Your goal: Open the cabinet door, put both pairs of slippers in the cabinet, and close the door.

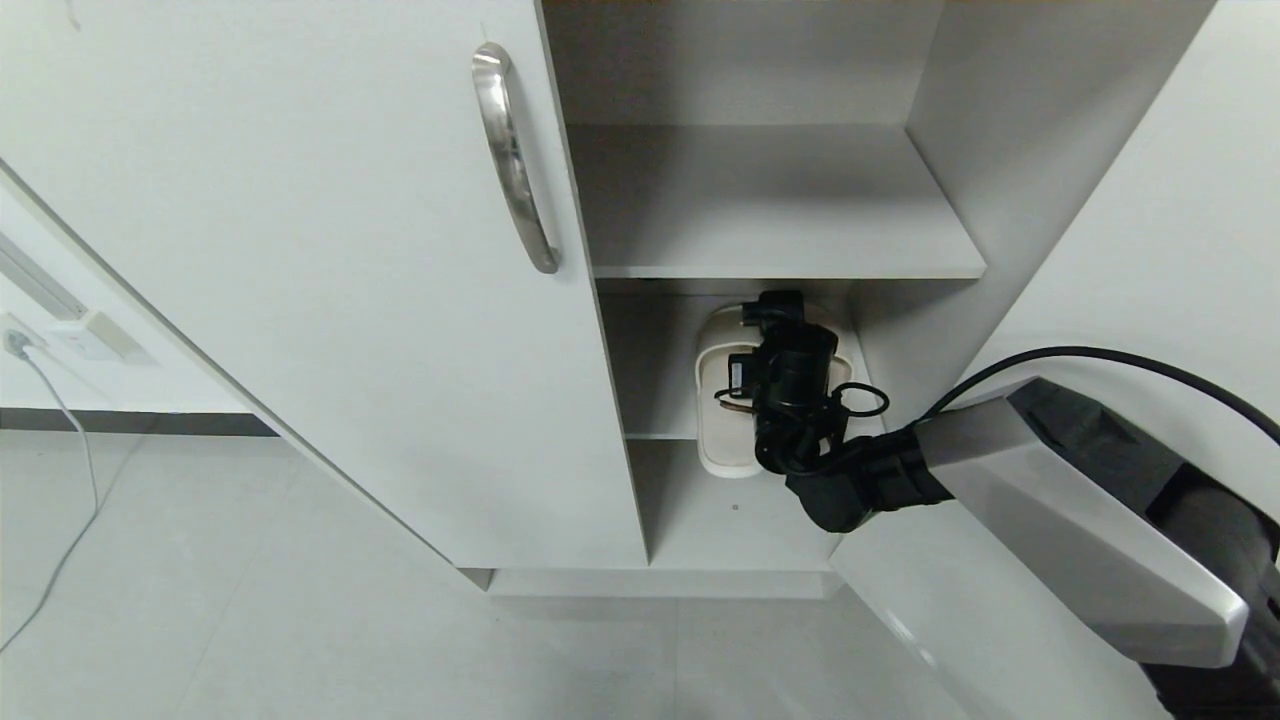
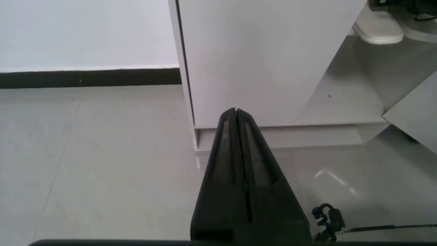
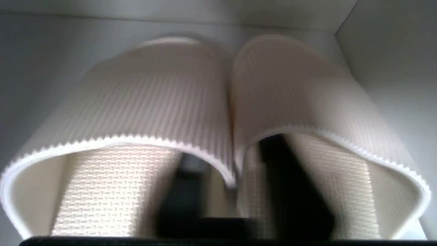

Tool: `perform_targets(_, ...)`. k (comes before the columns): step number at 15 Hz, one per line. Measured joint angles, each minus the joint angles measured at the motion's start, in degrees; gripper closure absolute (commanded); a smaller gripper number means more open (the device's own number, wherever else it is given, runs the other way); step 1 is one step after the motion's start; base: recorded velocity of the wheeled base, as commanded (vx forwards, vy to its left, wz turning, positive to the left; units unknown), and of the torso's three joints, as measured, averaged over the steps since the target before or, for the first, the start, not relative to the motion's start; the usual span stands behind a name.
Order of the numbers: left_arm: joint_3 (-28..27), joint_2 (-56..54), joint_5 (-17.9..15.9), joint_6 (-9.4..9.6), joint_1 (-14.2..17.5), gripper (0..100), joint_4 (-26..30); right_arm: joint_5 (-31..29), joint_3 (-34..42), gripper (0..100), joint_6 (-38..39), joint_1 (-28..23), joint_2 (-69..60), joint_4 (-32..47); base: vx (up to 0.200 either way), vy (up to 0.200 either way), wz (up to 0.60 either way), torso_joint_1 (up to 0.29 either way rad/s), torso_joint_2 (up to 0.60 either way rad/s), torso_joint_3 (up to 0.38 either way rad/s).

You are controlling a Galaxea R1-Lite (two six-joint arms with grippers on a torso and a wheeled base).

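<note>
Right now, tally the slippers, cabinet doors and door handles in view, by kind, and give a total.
Cream slippers: 2
Cabinet doors: 2
Door handles: 1
Total: 5

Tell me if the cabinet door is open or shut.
Open. The door stands swung aside, baring the shelves, and the right gripper is letting go of the slippers within the opening.
</note>
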Motion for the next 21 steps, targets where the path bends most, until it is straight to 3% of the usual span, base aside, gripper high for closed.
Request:
perform_targets(5, 0.0, 0.0, 0.0, 0.00, 0.0, 100, 0.0, 0.0, 5.8, 0, 0.1, 0.9, -1.9, -1.3, 0.000, 0.000, 0.00, 0.000, 0.00, 0.000)
perform_targets(17, 0.1, 0.0, 0.0, 0.00, 0.0, 100, 0.0, -1.6, 36.9, 0, 0.1, 9.2, -17.8, -15.3, 0.000, 0.000, 0.00, 0.000, 0.00, 0.000)
perform_targets(21, 0.1, 0.0, 0.0, -0.06, 0.0, 100, 0.0, -1.6, 40.5, 0, -0.1, 11.1, -20.9, -15.5, 0.000, 0.000, 0.00, 0.000, 0.00, 0.000)
